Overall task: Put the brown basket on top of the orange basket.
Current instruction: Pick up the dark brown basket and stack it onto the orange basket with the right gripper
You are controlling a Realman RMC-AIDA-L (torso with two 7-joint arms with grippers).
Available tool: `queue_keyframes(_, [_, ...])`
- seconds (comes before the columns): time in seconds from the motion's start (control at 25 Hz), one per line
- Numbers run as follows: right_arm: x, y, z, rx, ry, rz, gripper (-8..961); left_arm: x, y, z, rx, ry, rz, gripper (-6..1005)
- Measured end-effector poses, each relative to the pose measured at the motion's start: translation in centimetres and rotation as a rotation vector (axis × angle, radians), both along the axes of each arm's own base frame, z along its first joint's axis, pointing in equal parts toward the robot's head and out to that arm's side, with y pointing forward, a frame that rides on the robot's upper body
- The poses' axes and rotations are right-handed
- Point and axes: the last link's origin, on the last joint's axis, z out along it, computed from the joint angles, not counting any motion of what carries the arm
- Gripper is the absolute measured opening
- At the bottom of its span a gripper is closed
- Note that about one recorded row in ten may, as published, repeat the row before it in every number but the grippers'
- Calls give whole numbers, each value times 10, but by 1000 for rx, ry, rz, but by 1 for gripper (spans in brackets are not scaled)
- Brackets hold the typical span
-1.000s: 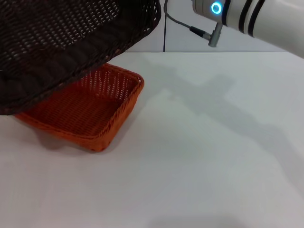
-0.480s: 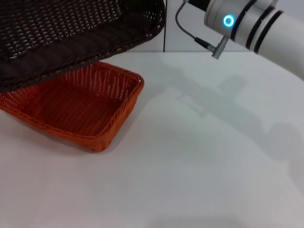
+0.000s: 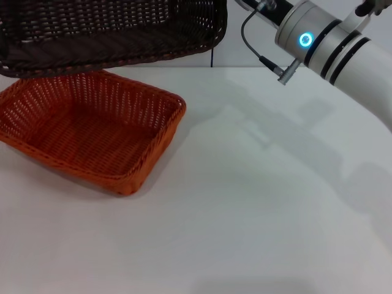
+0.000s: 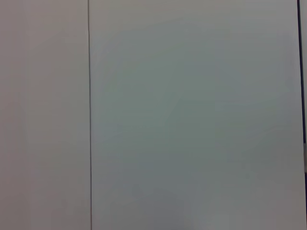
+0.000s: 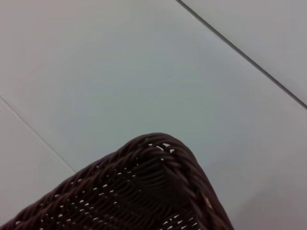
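The brown basket [image 3: 116, 30] hangs over the orange basket [image 3: 92, 131] (right gripper hidden, grip unclear); line up the rims, then lower it flat and slow

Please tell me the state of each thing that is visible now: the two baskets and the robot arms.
brown basket: lifted in the air, tilted, above the far side of the orange one, not touching it.
orange basket: resting flat on the table, empty.
right arm: raised, reaching toward the brown basket; its gripper is out of sight.
left arm: not visible; its wrist camera shows only a plain surface.
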Motion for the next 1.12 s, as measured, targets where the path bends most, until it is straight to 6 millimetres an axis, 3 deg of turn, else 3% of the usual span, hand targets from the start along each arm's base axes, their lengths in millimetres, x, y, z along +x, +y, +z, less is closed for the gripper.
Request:
queue_keyframes(0.44, [-7,-5,-27,-62,-117,33,179,2,3,0,2,1,-7,740])
queue_keyframes(1.12, [-5,-6,-44,-72,-229,34,179,1,2,-1,-9,0,-4,740])
